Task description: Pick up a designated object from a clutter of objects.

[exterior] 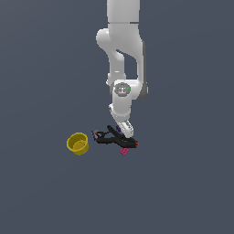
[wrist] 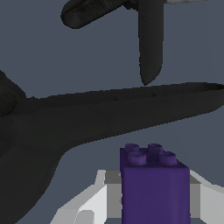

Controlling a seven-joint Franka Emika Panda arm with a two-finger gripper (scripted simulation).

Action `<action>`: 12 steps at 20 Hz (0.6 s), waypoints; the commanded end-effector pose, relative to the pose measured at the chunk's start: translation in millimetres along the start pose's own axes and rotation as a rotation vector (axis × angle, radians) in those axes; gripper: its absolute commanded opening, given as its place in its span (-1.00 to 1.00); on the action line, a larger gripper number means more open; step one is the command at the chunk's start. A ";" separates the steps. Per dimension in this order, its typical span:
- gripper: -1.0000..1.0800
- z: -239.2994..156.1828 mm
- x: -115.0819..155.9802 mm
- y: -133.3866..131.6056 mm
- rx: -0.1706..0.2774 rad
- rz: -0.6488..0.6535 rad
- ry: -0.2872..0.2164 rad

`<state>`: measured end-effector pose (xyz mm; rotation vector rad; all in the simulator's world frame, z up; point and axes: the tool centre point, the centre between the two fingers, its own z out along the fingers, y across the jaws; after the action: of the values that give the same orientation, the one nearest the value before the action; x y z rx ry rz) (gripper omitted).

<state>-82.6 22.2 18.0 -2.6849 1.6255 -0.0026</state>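
Observation:
The dark purple block, with studs on top, sits between my two fingers, whose grey pads lie against both of its sides. My gripper is low over the clutter in the exterior view, shut on the block. There the block shows only as a tiny purple speck beside the fingers. A black clamp with orange tips lies right under and beside the gripper. Its long black handles fill the wrist view just beyond the block.
A yellow cup stands upright towards the exterior view's left of the clamp. A small pink piece lies just in front of the clamp. A tiny blue piece sits at the clamp's left end. The floor is plain dark grey.

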 end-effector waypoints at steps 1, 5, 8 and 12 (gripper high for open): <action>-1.00 1.7 2.4 2.2 -0.003 0.006 0.000; -1.00 0.0 0.3 0.1 0.000 0.001 0.000; -1.00 -2.0 0.6 0.0 0.000 0.001 0.000; -1.00 -11.0 1.7 -0.5 0.000 0.001 0.000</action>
<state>-82.2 21.2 25.1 -2.6849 1.6265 -0.0017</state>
